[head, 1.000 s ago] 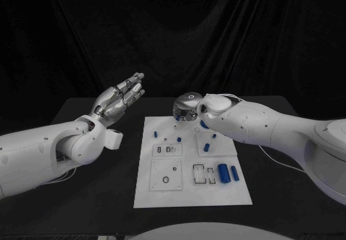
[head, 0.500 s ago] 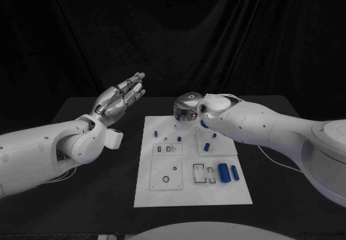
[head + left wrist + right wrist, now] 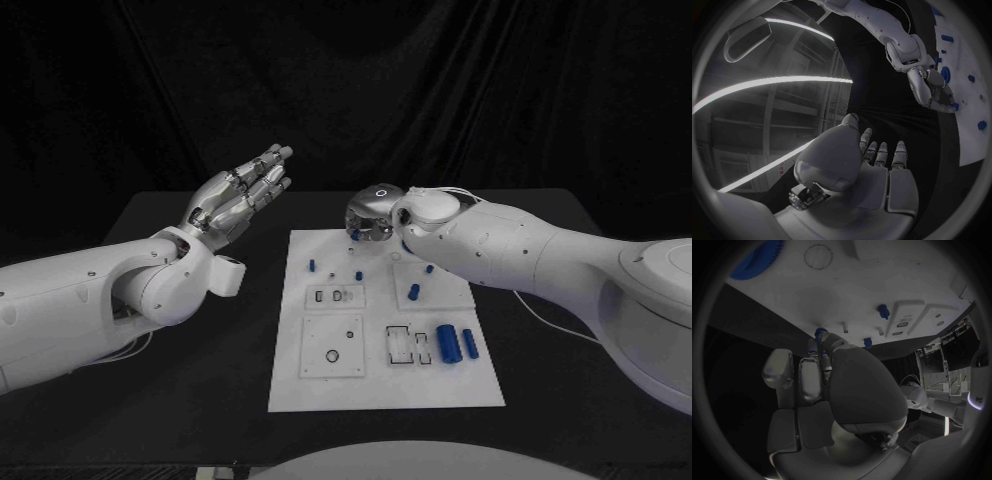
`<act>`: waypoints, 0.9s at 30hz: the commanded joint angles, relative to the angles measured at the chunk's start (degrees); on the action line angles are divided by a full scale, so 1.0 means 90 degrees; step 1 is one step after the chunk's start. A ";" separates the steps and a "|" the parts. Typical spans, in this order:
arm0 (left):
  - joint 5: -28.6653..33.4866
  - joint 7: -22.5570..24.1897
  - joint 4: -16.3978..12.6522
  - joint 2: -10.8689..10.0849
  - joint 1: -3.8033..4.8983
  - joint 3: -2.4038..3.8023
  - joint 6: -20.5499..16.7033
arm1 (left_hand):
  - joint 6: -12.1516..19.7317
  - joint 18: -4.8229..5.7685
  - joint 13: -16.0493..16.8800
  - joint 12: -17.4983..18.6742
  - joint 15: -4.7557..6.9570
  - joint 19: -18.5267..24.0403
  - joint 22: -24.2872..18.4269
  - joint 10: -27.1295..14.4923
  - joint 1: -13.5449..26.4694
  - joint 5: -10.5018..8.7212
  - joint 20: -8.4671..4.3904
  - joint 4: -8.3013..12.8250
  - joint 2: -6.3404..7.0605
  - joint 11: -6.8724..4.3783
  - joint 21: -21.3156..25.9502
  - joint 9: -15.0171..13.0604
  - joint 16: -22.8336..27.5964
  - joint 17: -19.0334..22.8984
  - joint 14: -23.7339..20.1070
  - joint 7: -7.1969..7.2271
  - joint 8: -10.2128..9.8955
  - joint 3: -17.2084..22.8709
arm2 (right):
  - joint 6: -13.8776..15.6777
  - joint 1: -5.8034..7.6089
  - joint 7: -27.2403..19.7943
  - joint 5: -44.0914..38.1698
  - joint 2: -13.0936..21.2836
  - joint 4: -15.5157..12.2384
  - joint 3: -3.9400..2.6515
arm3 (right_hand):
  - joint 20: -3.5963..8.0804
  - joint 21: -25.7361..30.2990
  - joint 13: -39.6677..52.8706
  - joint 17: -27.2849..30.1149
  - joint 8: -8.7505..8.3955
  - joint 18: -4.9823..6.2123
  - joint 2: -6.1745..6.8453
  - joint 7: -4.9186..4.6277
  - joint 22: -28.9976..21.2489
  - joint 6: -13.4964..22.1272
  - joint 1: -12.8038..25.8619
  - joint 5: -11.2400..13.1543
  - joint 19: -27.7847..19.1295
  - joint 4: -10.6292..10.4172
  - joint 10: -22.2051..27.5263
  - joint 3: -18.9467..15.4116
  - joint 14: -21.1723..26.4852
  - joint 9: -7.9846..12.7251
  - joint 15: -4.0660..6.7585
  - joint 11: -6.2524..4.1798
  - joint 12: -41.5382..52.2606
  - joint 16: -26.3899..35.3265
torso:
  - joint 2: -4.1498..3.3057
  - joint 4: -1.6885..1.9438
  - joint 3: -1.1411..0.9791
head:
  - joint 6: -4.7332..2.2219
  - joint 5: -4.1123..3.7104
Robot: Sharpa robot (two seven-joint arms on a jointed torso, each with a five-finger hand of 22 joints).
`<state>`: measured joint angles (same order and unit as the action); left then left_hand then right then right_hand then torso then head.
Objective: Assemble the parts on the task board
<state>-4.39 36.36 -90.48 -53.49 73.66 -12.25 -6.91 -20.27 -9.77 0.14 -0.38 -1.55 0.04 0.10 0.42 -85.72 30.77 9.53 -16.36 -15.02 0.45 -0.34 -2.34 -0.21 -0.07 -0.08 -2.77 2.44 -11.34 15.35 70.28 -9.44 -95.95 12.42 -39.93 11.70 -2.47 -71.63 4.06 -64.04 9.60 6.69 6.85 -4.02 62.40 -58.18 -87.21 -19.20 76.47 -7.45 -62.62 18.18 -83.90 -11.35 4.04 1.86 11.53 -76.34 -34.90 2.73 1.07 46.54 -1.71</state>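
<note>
Black drape behind, black table below; the white task board sits at the frame's centre. You have the right hand low over the board's top edge, barely shifted from 1 second ago: no real progress in that interval. In the right wrist view its fingertips are closed on a small blue part held just off the board surface, near a blue peg standing in the plate. Your left hand hangs raised at upper left, fingers straight and together, holding nothing, unchanged. 2 blue cylinders lie at the board's lower right. Judgement: you're mid-placement; the part likely needs fine alignment before seating.
</note>
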 commanded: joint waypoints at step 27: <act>-0.0006 0.0025 0.0009 -0.0050 -0.0014 0.0006 0.0069 | 0.0010 -0.0064 -0.0001 0.0028 -0.0056 -0.0014 -0.0003 -0.0004 -0.0057 0.0026 0.0047 -0.0009 0.0015 0.0029 0.0028 0.0008 0.0023 0.0008 0.0009 0.0019 0.0015 0.0045 | 0.1096 0.0399 0.0374 0.0002 0.1238 -0.1303 0.0007 | -0.0085 0.0244 0.0400 0.0034 -0.0509 -0.0007 -0.0064 0.0573 0.0061 0.1429 0.0532 0.1118 -0.0164 -0.0073 0.0548 -0.0750 0.0057 0.0718 -0.0109 0.0068 -0.0161 0.0026 | 0.0028 -0.0029 -0.0002 | -0.0014 0.0122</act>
<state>-4.40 35.86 -90.39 -53.97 73.61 -12.26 -6.61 -20.49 -9.77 0.14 -0.37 -1.57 -0.16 0.10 0.62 -85.72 30.77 9.73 -16.39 -15.03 0.63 -0.34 -2.37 -0.21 -0.10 -0.05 -2.69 2.66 -11.30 20.07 73.61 -7.20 -96.09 23.02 -50.81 11.77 -3.08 -69.56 7.46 -63.88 4.83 6.70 6.12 1.28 62.90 -44.79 -82.83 -9.40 74.64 -7.80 -56.77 11.40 -83.20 -4.85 3.33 2.38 9.60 -76.19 -34.72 2.58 1.06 46.18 -0.96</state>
